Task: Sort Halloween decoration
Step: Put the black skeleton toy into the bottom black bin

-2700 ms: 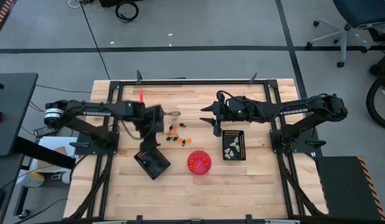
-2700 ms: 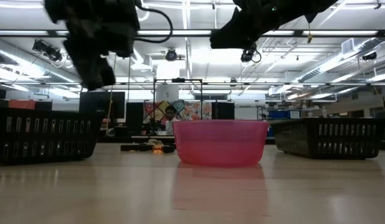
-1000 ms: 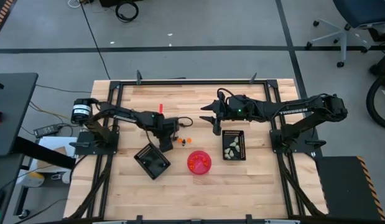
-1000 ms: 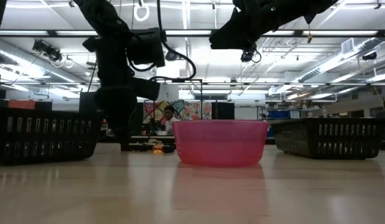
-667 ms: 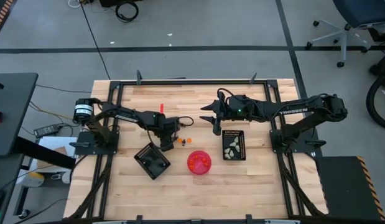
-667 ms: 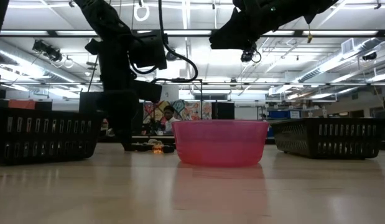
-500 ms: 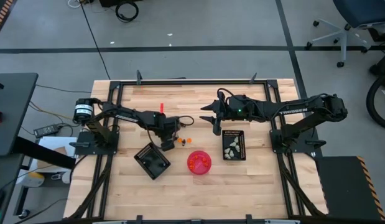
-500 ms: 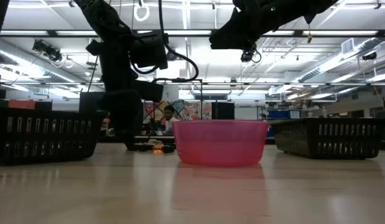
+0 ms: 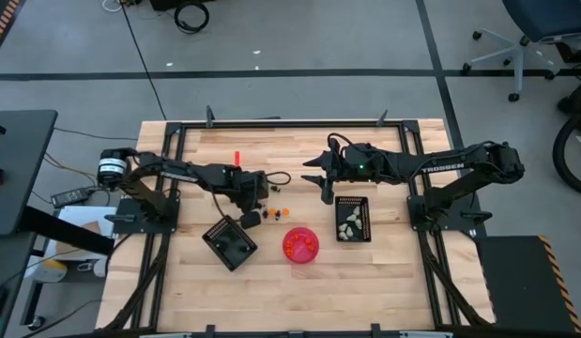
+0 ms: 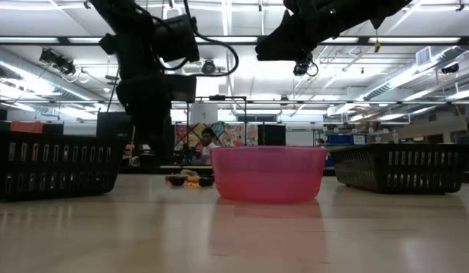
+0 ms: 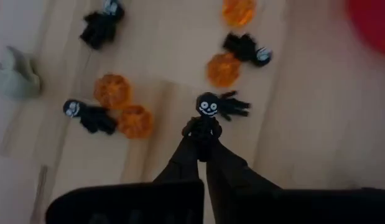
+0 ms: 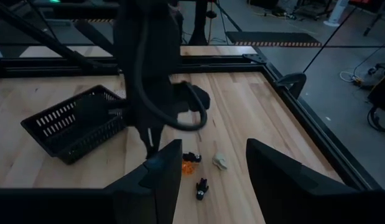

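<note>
We saw the left pincer (image 11: 202,144) clenched on a black skeleton figure (image 11: 205,122) above the pale wooden tabletop (image 9: 271,272), over scattered ribbed orange pumpkins (image 11: 135,121). The right pincer (image 9: 324,180) hung released, near the right black grid tray (image 9: 352,219).

Decoration pieces (image 9: 269,212) lie behind the bowl (image 9: 300,245) (trays (image 9: 230,244) flanking it).

Left end effector (image 9: 252,218) low beside scattered orange and black pieces (image 9: 269,215); pink-red bowl (image 9: 300,245) between two black trays (image 9: 228,244); right end effector (image 9: 317,172) over worktop (image 9: 365,282)
</note>
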